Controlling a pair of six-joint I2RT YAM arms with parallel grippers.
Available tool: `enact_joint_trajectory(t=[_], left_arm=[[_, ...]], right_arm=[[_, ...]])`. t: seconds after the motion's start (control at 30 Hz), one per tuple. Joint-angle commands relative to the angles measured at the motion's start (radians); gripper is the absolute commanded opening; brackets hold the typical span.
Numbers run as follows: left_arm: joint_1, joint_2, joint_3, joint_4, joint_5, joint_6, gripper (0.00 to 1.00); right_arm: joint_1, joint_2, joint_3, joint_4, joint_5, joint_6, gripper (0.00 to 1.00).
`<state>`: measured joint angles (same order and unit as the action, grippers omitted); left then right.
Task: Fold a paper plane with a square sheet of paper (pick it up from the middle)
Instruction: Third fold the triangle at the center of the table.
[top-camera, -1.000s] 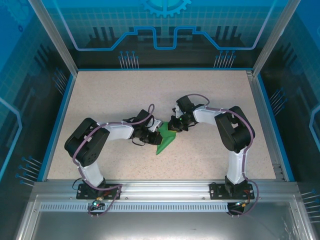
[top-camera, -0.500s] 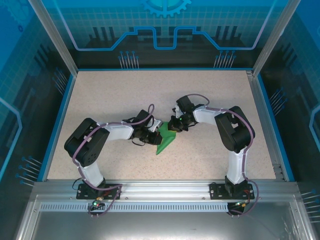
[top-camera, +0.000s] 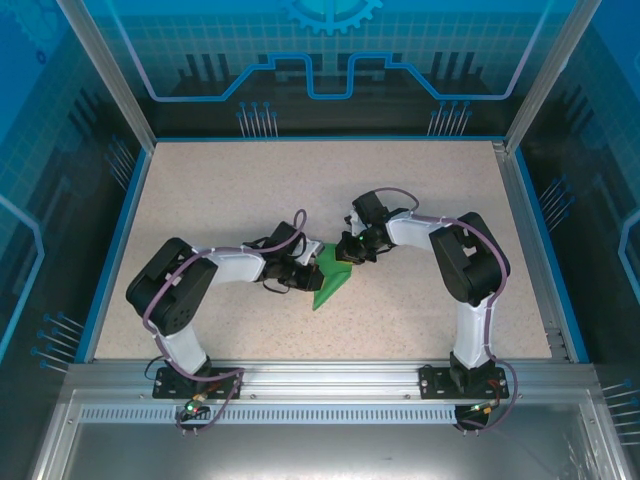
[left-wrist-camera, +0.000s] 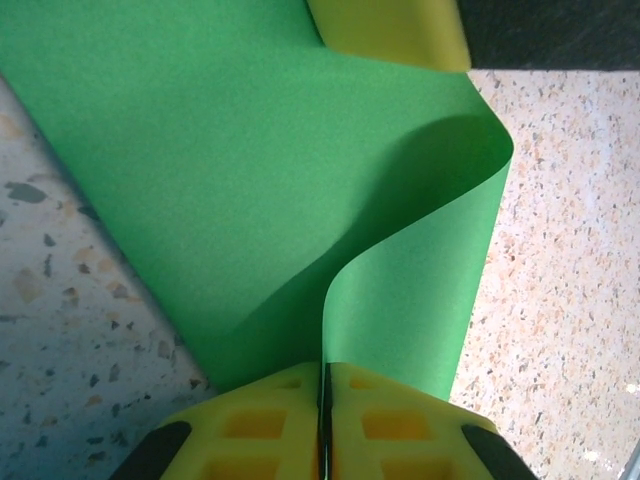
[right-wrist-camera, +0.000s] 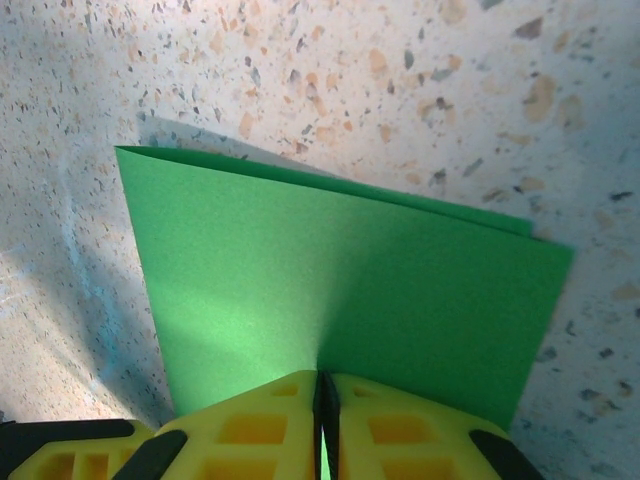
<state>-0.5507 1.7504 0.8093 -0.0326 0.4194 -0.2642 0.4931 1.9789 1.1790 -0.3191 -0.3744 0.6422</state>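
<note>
Paper (top-camera: 331, 278) sat mid-bench, part-folded, tapering to a point on the side nearest the arm bases. Left gripper (left-wrist-camera: 325, 400) was clamped shut on the paper's left edge and right gripper's closed tips pressed down on top of its far end, with the sheet between the left jaws only. My read: a two-point hold, so one side could anchor while the other brought a flap over for the next crease. It was no plane yet, so mid-task. From the left wrist, the paper bowed up from the left gripper in a loose S-curve, so that flap was off the bench (top-camera: 220, 190), slack and uncreased. From the right wrist, the paper lay flatter, with two layers along its far edge slightly offset, so the fold looked a bit misaligned. The bench was bare on every side of the paper and the blue rim (top-camera: 118, 240) was well apart from it. The tight spot was the grippers themselves, near each other across the paper. Likely risks: pulling apart tears or slips the sheet, pushing together buckles it.
</note>
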Motion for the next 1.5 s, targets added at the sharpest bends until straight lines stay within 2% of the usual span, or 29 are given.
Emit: enact_joint_trajectory(t=[0.0, 0.27, 0.4, 0.5, 0.57, 0.6, 0.77, 0.87, 0.97, 1.07, 1.2, 1.27, 1.47], left_arm=[[0.009, 0.027, 0.004, 0.002, 0.021, -0.005, 0.11], [0.009, 0.043, 0.002, -0.009, 0.019, -0.013, 0.1], [0.008, 0.058, 0.001, -0.005, 0.021, -0.018, 0.1], [0.008, 0.062, 0.006, -0.008, 0.024, -0.015, 0.1], [0.008, 0.061, 0.009, -0.013, 0.022, -0.015, 0.1], [0.009, 0.062, 0.009, -0.013, 0.022, -0.015, 0.1], [0.008, 0.078, 0.018, -0.017, 0.025, -0.013, 0.09], [0.008, 0.079, 0.016, -0.017, 0.026, -0.015, 0.09], [0.008, 0.08, 0.018, -0.02, 0.026, -0.013, 0.1], [0.008, 0.081, 0.021, -0.021, 0.025, -0.012, 0.1], [0.009, 0.081, 0.021, -0.023, 0.026, -0.012, 0.1], [0.008, 0.083, 0.021, -0.021, 0.026, -0.013, 0.1], [0.009, 0.083, 0.022, -0.023, 0.028, -0.012, 0.1]], right_arm=[[0.016, 0.031, -0.035, -0.066, 0.059, -0.006, 0.13], [0.012, -0.012, -0.01, -0.064, 0.022, 0.001, 0.15], [-0.015, -0.124, -0.011, -0.07, 0.028, -0.006, 0.2], [-0.038, -0.24, -0.079, -0.017, 0.029, 0.015, 0.22], [-0.039, -0.309, -0.137, 0.02, 0.03, 0.03, 0.22], [-0.037, -0.34, -0.175, 0.048, 0.027, 0.047, 0.18], [0.028, -0.494, -0.442, 0.314, 0.016, 0.199, 0.06], [0.107, -0.585, -0.577, 0.457, 0.049, 0.285, 0.0], [0.195, -0.65, -0.628, 0.453, 0.141, 0.311, 0.0], [0.273, -0.656, -0.67, 0.523, 0.19, 0.374, 0.0], [0.333, -0.573, -0.661, 0.61, 0.183, 0.423, 0.0], [0.351, -0.525, -0.655, 0.676, 0.176, 0.438, 0.0], [0.365, -0.435, -0.63, 0.72, 0.164, 0.459, 0.0]])
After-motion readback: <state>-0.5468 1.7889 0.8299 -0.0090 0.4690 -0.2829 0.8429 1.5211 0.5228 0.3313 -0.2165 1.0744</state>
